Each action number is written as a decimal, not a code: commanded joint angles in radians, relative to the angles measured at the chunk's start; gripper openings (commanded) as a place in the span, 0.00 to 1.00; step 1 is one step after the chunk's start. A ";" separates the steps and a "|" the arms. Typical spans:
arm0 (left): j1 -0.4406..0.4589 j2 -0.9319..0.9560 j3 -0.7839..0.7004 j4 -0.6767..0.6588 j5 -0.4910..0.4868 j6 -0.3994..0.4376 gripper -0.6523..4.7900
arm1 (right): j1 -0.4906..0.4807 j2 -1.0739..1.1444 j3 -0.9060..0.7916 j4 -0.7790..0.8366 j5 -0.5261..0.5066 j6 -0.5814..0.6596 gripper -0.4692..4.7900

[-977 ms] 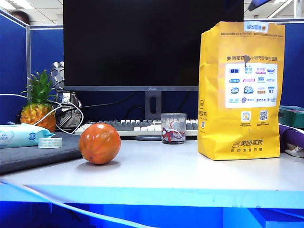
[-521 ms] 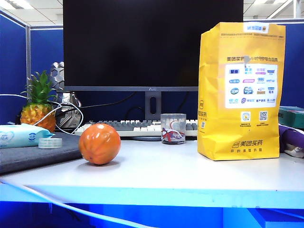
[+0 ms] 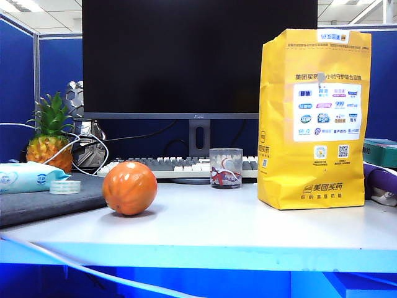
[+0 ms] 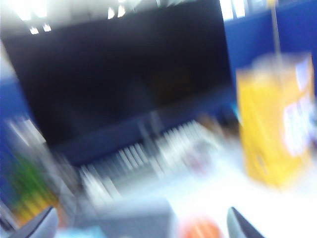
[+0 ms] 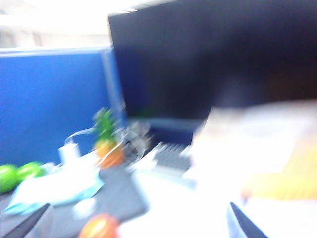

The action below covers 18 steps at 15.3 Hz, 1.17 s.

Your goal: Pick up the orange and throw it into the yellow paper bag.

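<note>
Blue office partitions back a white desk (image 3: 248, 230), w/ a big dark monitor (image 3: 198, 56) as the landmark. Keyboard (image 3: 180, 166) lies just in front of the monitor's stand; a glass (image 3: 226, 167) stands just in front of the keyboard. Orange (image 3: 129, 187) sits on the desk in front of the monitor, toward its left end, at the edge of a grey mat (image 3: 43, 202), apart from everything else. Bag (image 3: 313, 118) stands upright in front of the monitor's right end, mouth up, well apart from the orange; only the glass lies between the two, set further back. Left of the monitor: a pineapple (image 3: 49, 133), white cables, a wipes pack (image 3: 28, 177) and a tape roll (image 3: 65, 186) on the mat. Right of the bag, a green box and something purple at the frame edge. No arm shows in the exterior view. Left gripper (image 4: 143, 225) appears only in its blurred wrist view, fingers spread wide, nothing between them; it faces the monitor w/ the orange (image 4: 200, 229) low between the tips, bag (image 4: 275, 134) off to the side. Right gripper (image 5: 138, 223), also blurred, fingers wide apart and empty; orange (image 5: 99, 227), pineapple (image 5: 106, 141) and two green fruits (image 5: 20, 174) show in that view.
</note>
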 commanded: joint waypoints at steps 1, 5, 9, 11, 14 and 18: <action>0.001 0.002 -0.151 0.198 -0.011 -0.084 1.00 | 0.001 -0.005 -0.159 0.178 -0.023 0.068 1.00; 0.001 0.007 -0.238 0.303 -0.227 -0.148 1.00 | -0.001 -0.005 -0.304 0.178 0.016 0.066 1.00; 0.001 0.006 -0.332 0.306 -0.217 -0.153 1.00 | -0.002 -0.003 -0.312 0.150 0.052 0.043 1.00; 0.001 0.006 -0.391 0.340 -0.140 -0.153 1.00 | -0.002 -0.003 -0.312 0.145 0.052 0.010 1.00; 0.001 0.006 -0.484 0.435 -0.037 -0.140 0.96 | -0.001 -0.003 -0.312 0.144 0.050 0.007 1.00; 0.002 0.005 -0.491 0.465 -0.031 -0.113 0.96 | -0.001 -0.003 -0.312 0.090 0.048 0.012 1.00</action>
